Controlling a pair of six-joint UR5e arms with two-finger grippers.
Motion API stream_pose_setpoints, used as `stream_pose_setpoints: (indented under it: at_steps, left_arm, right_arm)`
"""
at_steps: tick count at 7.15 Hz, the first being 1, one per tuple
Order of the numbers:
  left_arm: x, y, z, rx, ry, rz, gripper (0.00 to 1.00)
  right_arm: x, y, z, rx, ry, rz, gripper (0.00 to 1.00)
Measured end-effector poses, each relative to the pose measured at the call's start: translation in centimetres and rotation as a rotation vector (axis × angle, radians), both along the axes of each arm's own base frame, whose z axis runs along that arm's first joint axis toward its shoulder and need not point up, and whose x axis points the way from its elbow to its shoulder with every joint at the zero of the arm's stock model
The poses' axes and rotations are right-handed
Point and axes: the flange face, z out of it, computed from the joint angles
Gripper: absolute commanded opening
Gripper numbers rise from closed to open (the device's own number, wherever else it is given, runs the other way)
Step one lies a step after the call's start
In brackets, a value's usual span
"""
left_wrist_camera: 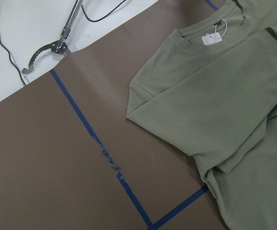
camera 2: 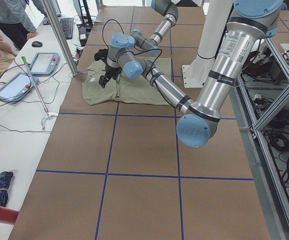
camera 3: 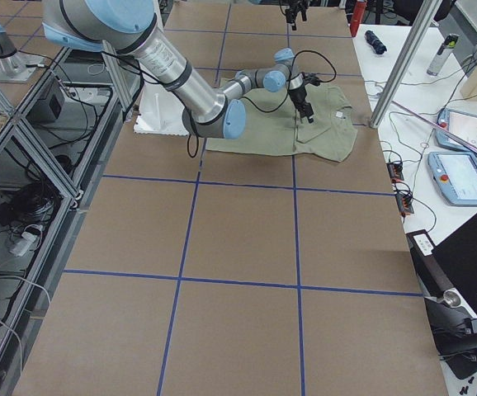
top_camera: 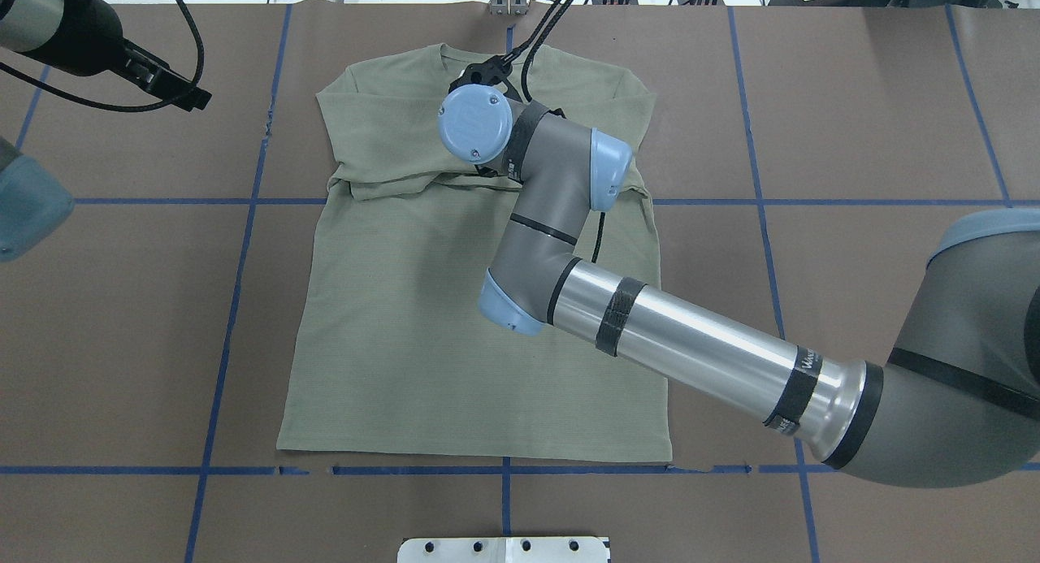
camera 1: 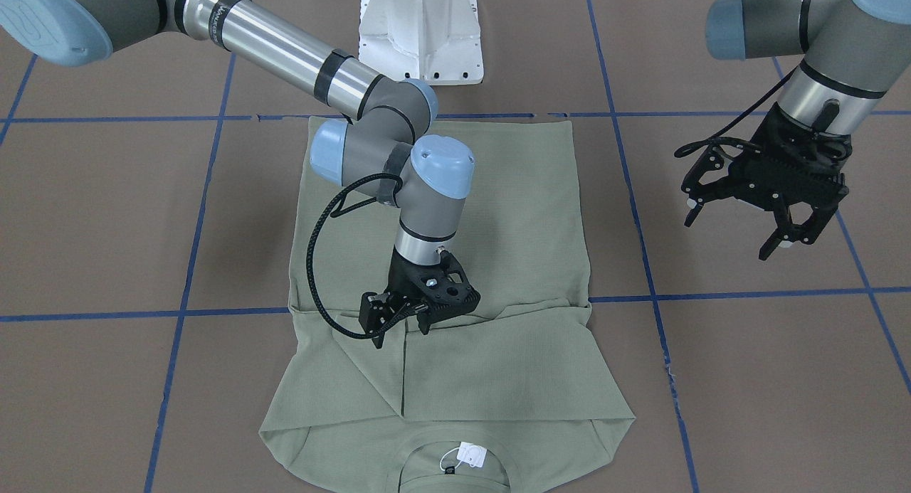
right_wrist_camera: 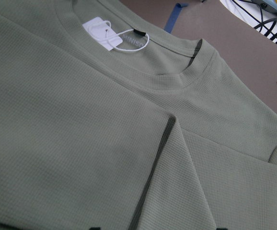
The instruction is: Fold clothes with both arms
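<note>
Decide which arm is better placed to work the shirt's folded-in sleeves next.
Probably the right: its black clawed gripper hangs over the folded sleeves of the pale sage-green knit shirt, while the left gripper hovers open beside it, above brown table.

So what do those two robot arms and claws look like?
Both are shiny silver tubes, the right arm and left arm alike, with grey joints, light blue caps and black bands. Black clawed left gripper and right gripper trail black cables.
</note>
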Motion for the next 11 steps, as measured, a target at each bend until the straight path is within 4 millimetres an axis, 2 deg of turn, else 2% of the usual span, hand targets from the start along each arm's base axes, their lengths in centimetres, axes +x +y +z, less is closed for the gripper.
stream_pose_setpoints:
  at_steps: [1, 3, 5, 6, 9, 11]
  left_arm:
    - [0.0, 0.0, 0.0, -0.002, 0.001, -0.001, 1.00]
    - [0.0, 0.0, 0.0, -0.002, 0.001, -0.002, 1.00]
    - [0.0, 0.0, 0.0, -0.003, 0.001, -0.002, 1.00]
    - [0.0, 0.0, 0.0, -0.002, 0.001, -0.002, 1.00]
    - [0.0, 0.1, -0.1, -0.001, 0.002, -0.001, 1.00]
    - [0.0, 0.1, -0.1, 0.000, 0.003, -0.002, 1.00]
  right_arm:
    - [-0.5, 0.6, 0.5, 0.000, 0.018, -0.003, 0.63]
    - [-1.1, 1.2, 0.8, 0.004, 0.029, -0.001, 0.52]
    - [-1.3, 1.4, 0.9, 0.003, 0.030, -0.001, 0.52]
    - [-1.4, 1.6, 0.9, 0.003, 0.029, -0.003, 0.44]
    - [-1.8, 2.0, 1.3, 0.000, 0.032, -0.009, 0.00]
    - [-1.8, 2.1, 1.2, 0.001, 0.031, -0.009, 0.00]
